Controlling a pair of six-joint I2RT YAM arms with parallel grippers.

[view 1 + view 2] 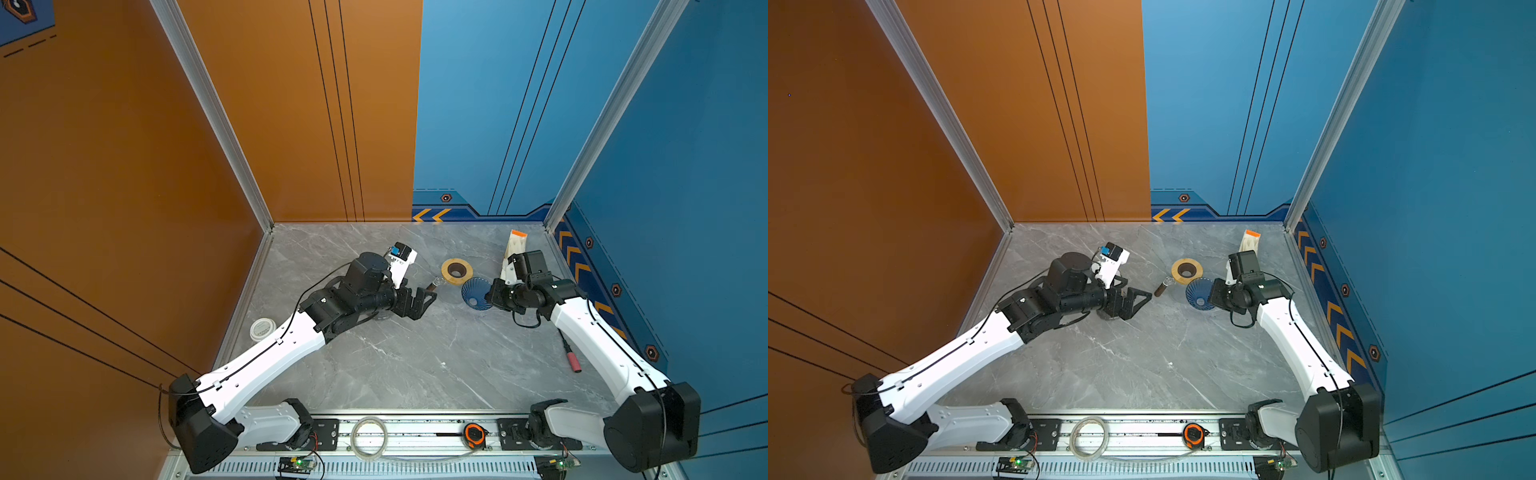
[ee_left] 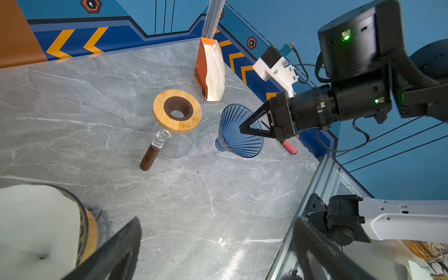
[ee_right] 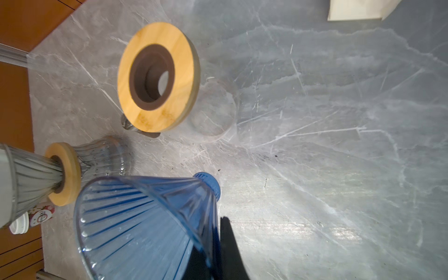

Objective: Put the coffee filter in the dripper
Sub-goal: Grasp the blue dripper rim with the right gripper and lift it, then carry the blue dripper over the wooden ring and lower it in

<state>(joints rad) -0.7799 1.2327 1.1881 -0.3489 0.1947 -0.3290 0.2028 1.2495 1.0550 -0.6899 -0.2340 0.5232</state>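
Left wrist view: the ribbed translucent blue cone dripper [image 2: 232, 143] is gripped by its rim in the closed right claw [image 2: 242, 128] and tipped so its mouth is presented. In a top view the long axis of the dripper [image 1: 473, 291] is aimed mouth-first up toward the camera. The white paper filter [image 2: 36, 218], apparently seated point-down in a clear cone, is just beside the open left claw [image 2: 217, 220].

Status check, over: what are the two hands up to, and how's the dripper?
Left hand open, empty. Right hand shut on blue dripper, at its rim; tilted, no filter inside. Wooden-lidded carafe close beside it.
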